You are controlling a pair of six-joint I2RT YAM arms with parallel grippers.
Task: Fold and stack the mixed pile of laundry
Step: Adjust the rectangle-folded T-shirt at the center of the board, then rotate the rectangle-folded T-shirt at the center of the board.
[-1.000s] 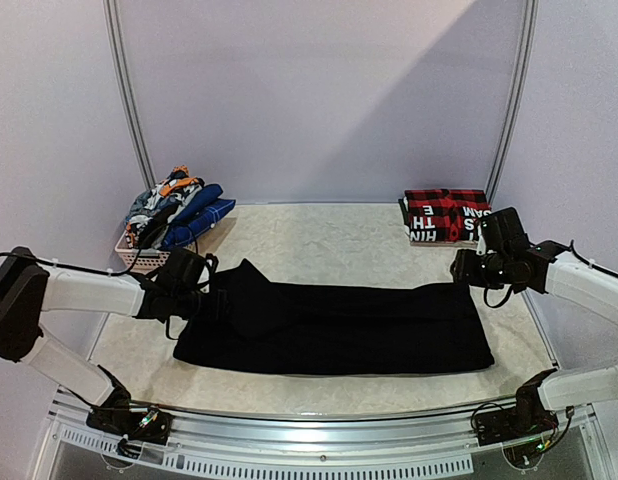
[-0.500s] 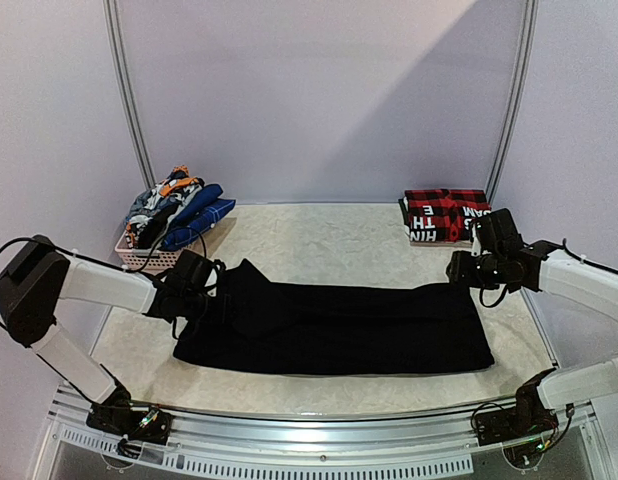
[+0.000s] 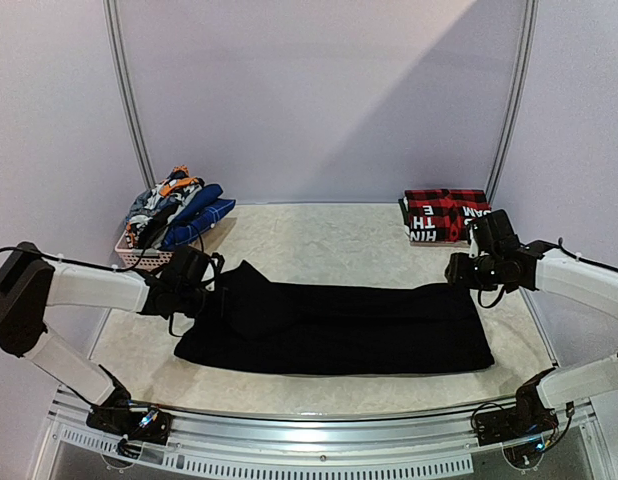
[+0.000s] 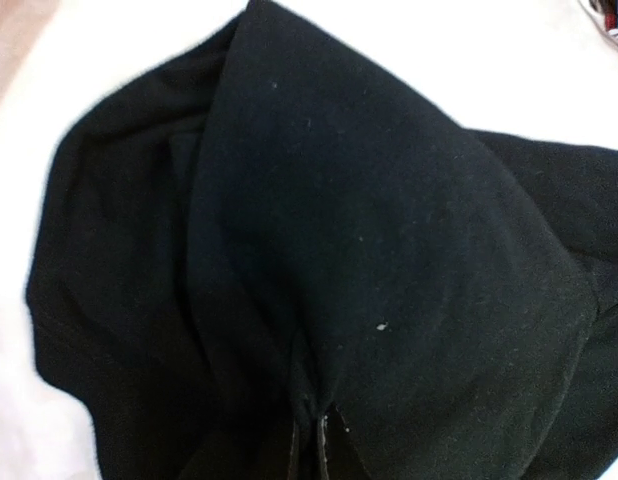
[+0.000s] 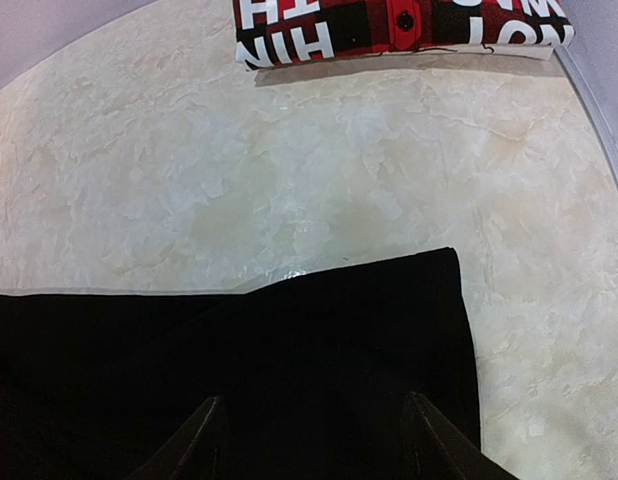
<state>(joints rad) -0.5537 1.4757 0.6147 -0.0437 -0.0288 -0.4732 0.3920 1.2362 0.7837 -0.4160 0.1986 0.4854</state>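
1. Upper left of the top view: the rest of the pile [image 3: 179, 208] sits heaped in a basket [image 3: 139, 257] at the bench [image 3: 319, 240] edge, untouched.
2. Left-centre: the left gripper [image 3: 194, 285] is at the left end of the trousers [image 3: 339, 330]. In the left wrist view its fingers [image 4: 311, 430] are pressed together, pinching a raised ridge of the black cloth.
3. Centre: the trousers lie flat across the bench as a long dark band, with a small peak bunched up at the left end. They look soft, limp and fairly weighty for cloth. They will probably sag and drag rather than hold a shape, and the matte weave should not slip. It seems best to hold them at the edges or corners, both ends at once, so the fold stays square.
4. Right-centre: the right gripper [image 3: 463, 270] hovers just above the trousers' upper right corner. In the right wrist view its fingers [image 5: 204, 435] are spread, with cloth below them and nothing held.
5. Upper right: a folded red shirt [image 3: 444, 213] lies apart from the trousers, likely the start of the stack.
6. Compared with a second ago, the left gripper has gone from spread to clamped on the fold. The right gripper has barely shifted and the trousers lie much as they did.
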